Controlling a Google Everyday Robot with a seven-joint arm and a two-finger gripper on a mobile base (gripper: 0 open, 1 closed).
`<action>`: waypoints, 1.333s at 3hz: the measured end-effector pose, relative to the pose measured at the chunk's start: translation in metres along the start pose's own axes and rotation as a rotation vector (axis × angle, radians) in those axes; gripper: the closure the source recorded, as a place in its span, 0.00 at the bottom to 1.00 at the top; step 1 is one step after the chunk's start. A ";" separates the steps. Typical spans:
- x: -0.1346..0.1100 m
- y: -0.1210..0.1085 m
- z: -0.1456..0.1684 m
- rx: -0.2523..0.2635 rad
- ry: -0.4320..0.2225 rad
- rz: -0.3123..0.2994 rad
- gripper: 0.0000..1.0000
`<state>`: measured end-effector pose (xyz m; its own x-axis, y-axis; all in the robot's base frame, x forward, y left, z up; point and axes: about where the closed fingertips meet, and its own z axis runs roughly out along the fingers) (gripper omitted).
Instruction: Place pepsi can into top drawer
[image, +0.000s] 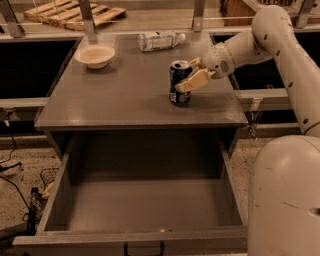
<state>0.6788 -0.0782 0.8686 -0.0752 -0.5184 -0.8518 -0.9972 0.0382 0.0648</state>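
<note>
A white bowl (95, 55) and a toppled clear bottle (159, 41) rest on the tabletop (125, 100).

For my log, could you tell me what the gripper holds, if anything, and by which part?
It cannot be told: the gripper is at the pepsi can, by its upper side, the can standing on the cabinet top.

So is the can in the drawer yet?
No, the can stands on the cabinet top with the gripper at it, above the open drawer.
</note>
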 end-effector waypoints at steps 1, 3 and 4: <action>0.000 0.000 0.000 0.000 0.000 0.000 0.95; 0.000 0.000 0.000 0.000 0.000 0.000 1.00; -0.019 0.007 -0.004 0.008 0.012 -0.037 1.00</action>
<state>0.6728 -0.0717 0.8874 -0.0379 -0.5298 -0.8473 -0.9993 0.0258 0.0286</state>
